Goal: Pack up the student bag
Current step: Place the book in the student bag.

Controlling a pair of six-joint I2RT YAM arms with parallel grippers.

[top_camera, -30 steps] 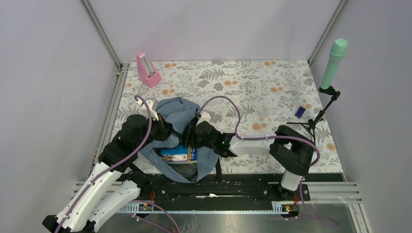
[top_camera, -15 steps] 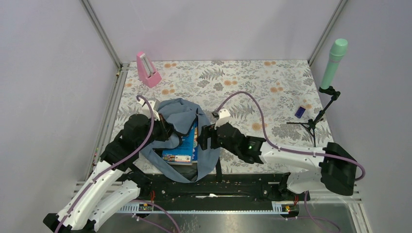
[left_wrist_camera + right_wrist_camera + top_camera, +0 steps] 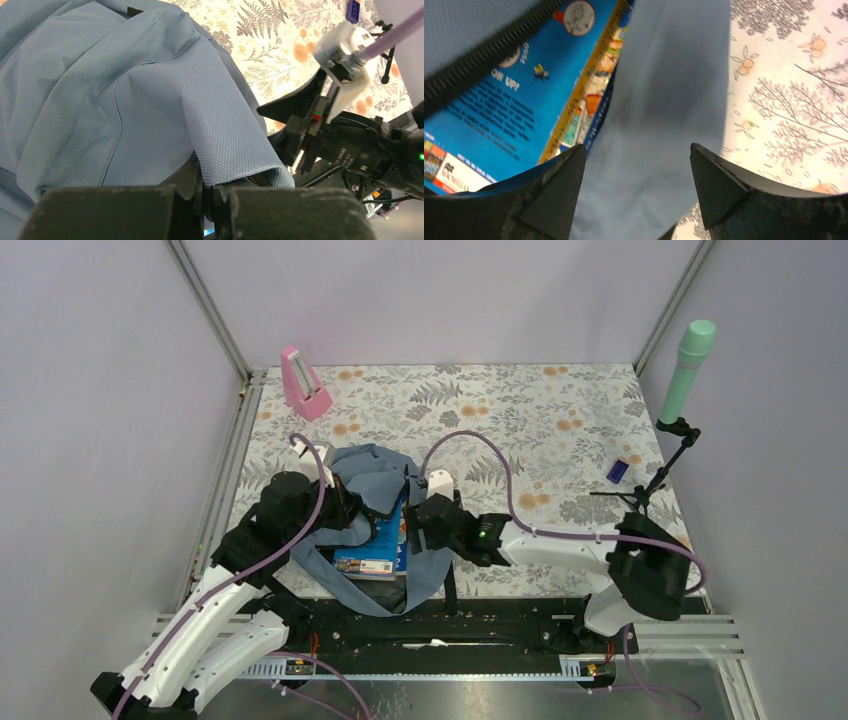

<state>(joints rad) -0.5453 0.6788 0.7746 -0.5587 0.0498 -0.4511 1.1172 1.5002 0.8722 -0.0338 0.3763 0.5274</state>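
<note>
Rising from the near edge of the floral-patterned table [image 3: 560, 410], the two arms lean inward toward the student bag [image 3: 370, 475], which lies left of centre on the near half of the table, its mouth turned toward the arms.

The left gripper [image 3: 209, 195] reaches in from the left. Its jaws are pressed together on a fold of the grey-blue fabric at the upper edge of the bag's opening. In the left wrist view that fold drapes down between the fingers.

The right gripper [image 3: 638, 152] comes in from the right with its jaws spread wide and nothing between them. It hovers over the right-hand flap of the bag, just beside a blue book [image 3: 378, 545]. The book lies inside the open mouth with its cover facing up, and the black zipper runs along the opening's edge over it.

Farther back, on the right side, a small dark blue object [image 3: 617, 470] lies on the table near a black tripod stand [image 3: 660, 480] that holds a mint-green cylinder [image 3: 687, 370] upright. In the far left corner, well apart from the bag, stands a pink wedge-shaped object [image 3: 303, 383].
</note>
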